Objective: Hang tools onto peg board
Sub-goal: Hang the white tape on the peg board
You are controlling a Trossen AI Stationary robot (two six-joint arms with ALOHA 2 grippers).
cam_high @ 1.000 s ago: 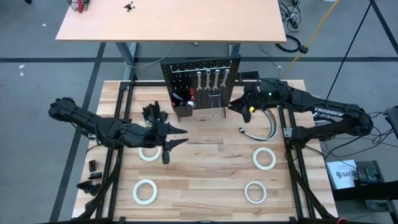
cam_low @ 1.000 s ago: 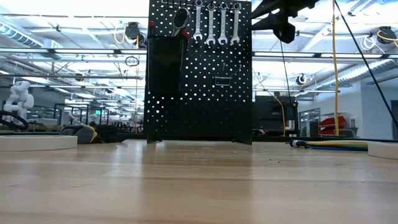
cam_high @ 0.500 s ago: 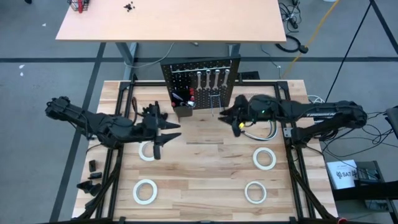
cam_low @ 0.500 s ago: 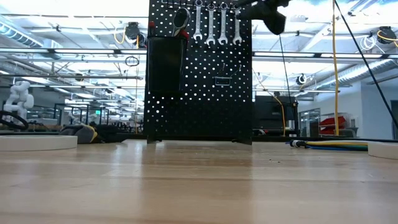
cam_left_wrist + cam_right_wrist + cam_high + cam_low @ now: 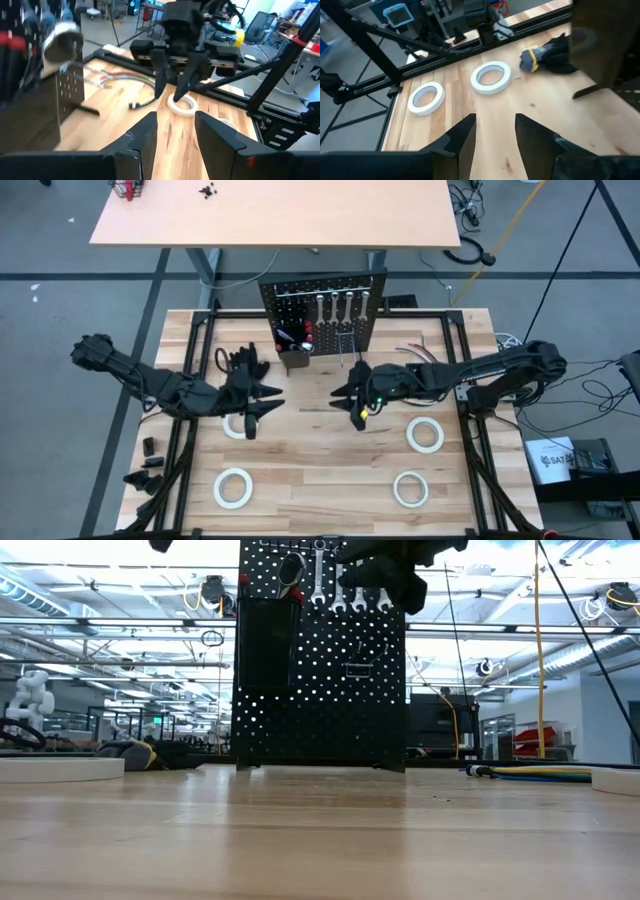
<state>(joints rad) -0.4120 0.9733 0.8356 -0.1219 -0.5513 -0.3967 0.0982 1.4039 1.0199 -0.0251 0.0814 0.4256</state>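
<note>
High view: peg board [image 5: 322,320] upright at bench [image 5: 330,480] rear, wrenches [image 5: 336,309] hung; four tape rolls [image 5: 425,435] flat. Left wrist: left gripper [image 5: 174,131] empty, fingers apart. Right wrist: right gripper [image 5: 495,131] likewise.

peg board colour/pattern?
Black, dotted with a regular grid of small holes. The peg board shows best in the low view.

Grey floor, tan rectangular side table [image 5: 270,212] behind the rig, bright ceiling strip lights [image 5: 90,585], black office chair [image 5: 263,21].
</note>
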